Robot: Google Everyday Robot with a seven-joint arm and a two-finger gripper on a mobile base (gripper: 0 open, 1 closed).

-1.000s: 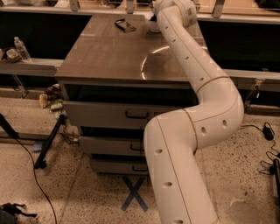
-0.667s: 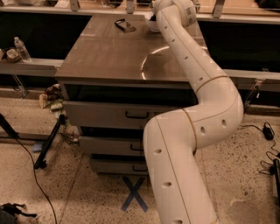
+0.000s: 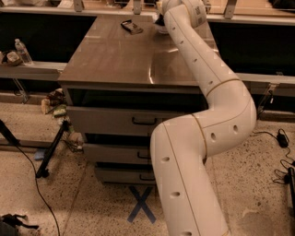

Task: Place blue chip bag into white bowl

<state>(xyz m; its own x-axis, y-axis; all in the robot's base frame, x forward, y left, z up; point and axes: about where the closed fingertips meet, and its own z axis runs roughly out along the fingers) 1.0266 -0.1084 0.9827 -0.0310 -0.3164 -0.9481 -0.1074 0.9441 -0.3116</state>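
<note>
My arm reaches from the bottom of the camera view up across the steel-topped cabinet [image 3: 115, 55] to its far edge. The gripper [image 3: 160, 19] is at the far right of the top, mostly hidden behind my wrist [image 3: 184, 11]. Only a dark shape shows there. A sliver of the white bowl [image 3: 160, 30] shows just below that shape, against the arm's left side. The blue chip bag cannot be made out; it is either hidden by the arm or part of the dark shape over the bowl.
A small flat dark object with a thin loop [image 3: 131, 26] lies on the far middle of the cabinet top. The cabinet has drawers [image 3: 115, 120] in front. A water bottle [image 3: 23, 50] stands on a left ledge. A tripod leg [image 3: 50, 150] and cables lie on the floor at the left.
</note>
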